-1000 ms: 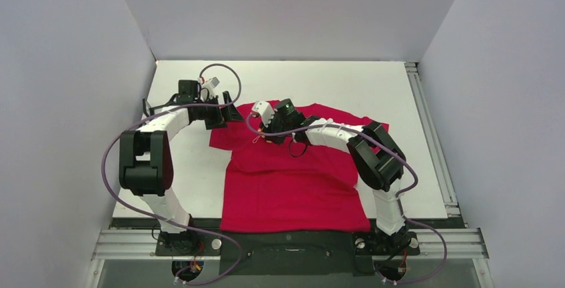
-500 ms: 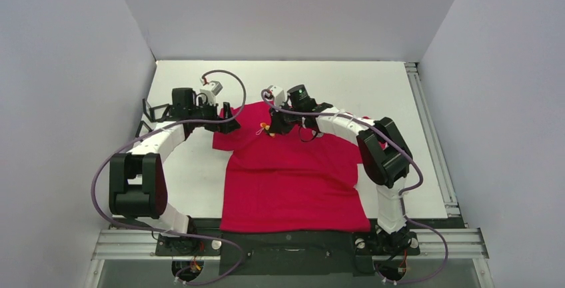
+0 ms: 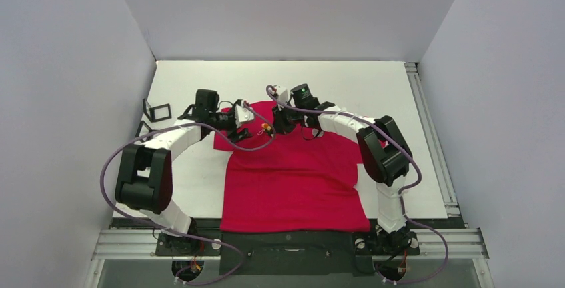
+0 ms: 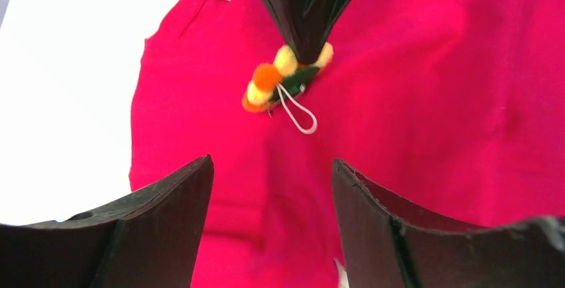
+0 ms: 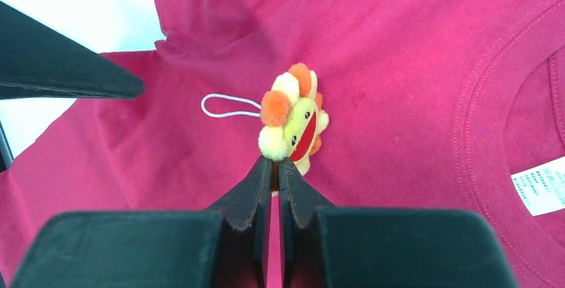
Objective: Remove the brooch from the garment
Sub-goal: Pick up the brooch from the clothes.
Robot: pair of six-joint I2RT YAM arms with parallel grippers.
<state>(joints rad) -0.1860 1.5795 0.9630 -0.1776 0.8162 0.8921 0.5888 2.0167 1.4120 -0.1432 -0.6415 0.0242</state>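
Observation:
The garment (image 3: 293, 181), a bright red T-shirt, lies flat on the white table. The brooch (image 5: 293, 118) is a small plush flower face with yellow and orange petals and a white cord loop (image 5: 226, 105); it sits near the shirt's left shoulder. My right gripper (image 5: 274, 161) is shut on the brooch's lower edge. In the left wrist view the brooch (image 4: 280, 78) hangs under the right gripper's black fingers (image 4: 306, 8). My left gripper (image 4: 272, 165) is open over the red cloth (image 4: 433, 101) just short of the brooch, with nothing between its fingers. From above, both grippers meet at the brooch (image 3: 265, 127).
A white label (image 5: 541, 193) shows inside the neckline. Two small black frame-like pieces (image 3: 156, 110) stand on the white table (image 3: 193, 168) left of the shirt. Grey walls close in the table, and a metal rail (image 3: 426, 135) runs along its right edge.
My left arm has swung right from the table's left side to the brooch, and its jaws have narrowed somewhat. My right gripper moved back towards the collar with the brooch and is still moving.

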